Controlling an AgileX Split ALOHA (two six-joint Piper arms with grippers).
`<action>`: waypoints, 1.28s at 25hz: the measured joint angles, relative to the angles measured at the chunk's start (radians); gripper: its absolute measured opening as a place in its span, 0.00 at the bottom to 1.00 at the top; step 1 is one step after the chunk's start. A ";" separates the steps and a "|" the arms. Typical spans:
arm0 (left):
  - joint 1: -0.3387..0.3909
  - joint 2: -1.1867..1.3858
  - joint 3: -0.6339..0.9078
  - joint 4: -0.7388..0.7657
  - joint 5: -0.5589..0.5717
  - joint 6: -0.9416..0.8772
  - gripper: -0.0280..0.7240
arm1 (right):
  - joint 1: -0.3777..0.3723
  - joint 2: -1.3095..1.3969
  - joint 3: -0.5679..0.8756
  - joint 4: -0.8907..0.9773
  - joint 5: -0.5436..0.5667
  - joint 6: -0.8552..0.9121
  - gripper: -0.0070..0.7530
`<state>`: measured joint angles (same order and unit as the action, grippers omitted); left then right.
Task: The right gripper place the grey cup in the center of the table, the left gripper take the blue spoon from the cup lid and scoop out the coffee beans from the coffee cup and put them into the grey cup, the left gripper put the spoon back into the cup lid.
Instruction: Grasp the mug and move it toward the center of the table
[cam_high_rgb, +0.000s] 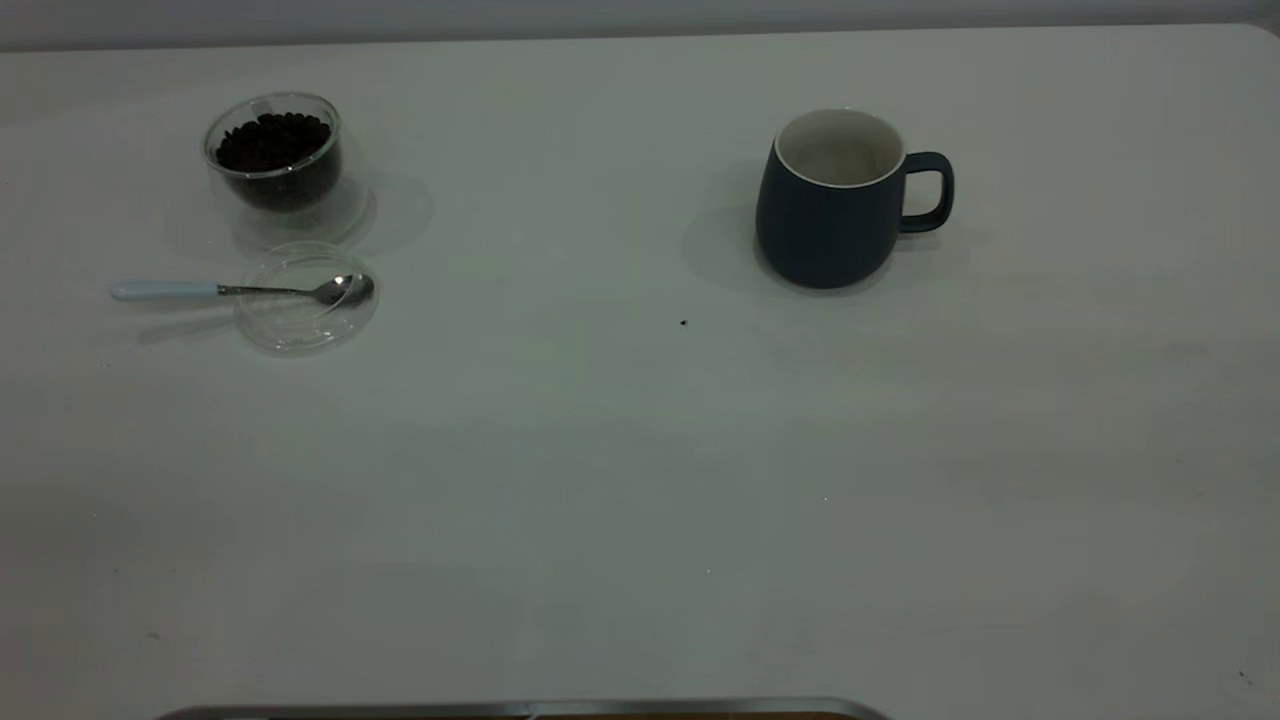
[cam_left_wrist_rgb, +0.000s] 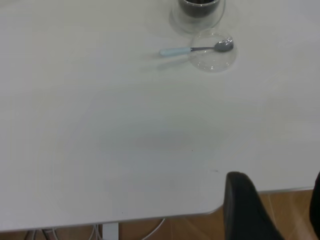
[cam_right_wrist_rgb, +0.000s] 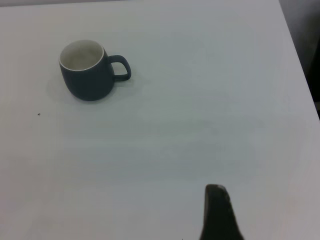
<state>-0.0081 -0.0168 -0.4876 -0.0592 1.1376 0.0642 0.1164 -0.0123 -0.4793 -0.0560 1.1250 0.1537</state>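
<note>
The grey cup (cam_high_rgb: 835, 205) stands upright at upper right of the table (cam_high_rgb: 600, 480). At upper left the blue spoon (cam_high_rgb: 240, 290) rests across the cup lid (cam_high_rgb: 300, 320), just below the coffee cup (cam_high_rgb: 280, 160) of coffee beans (cam_high_rgb: 274, 142). Both claws are apart.

A large, smooth, plain white counter (cam_high_rgb: 640, 480) fills nearly the whole exterior view. Along its far edge runs a narrow band of pale grey wall (cam_high_rgb: 600, 15). A thin grey metal strip (cam_high_rgb: 520, 709) lies at the near edge. In the left wrist view the counter ends in a rounded corner, beyond which appear a brown wood-toned floor (cam_left_wrist_rgb: 175, 230), a white counter leg (cam_left_wrist_rgb: 110, 231) and pale cables (cam_left_wrist_rgb: 155, 227). Lighting is soft and even, casting faint shadows.
</note>
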 joint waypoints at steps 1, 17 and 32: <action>0.000 0.000 0.000 0.000 0.000 0.000 0.55 | 0.000 0.000 0.000 0.000 0.000 0.000 0.71; 0.000 0.000 0.000 0.000 0.000 0.000 0.55 | 0.000 0.000 0.000 0.002 0.000 0.000 0.71; 0.000 0.000 0.000 0.000 0.000 -0.001 0.55 | 0.000 0.367 -0.002 0.258 -0.057 -0.228 0.71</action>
<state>-0.0081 -0.0168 -0.4876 -0.0592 1.1376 0.0632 0.1164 0.3544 -0.4812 0.2024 1.0681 -0.0741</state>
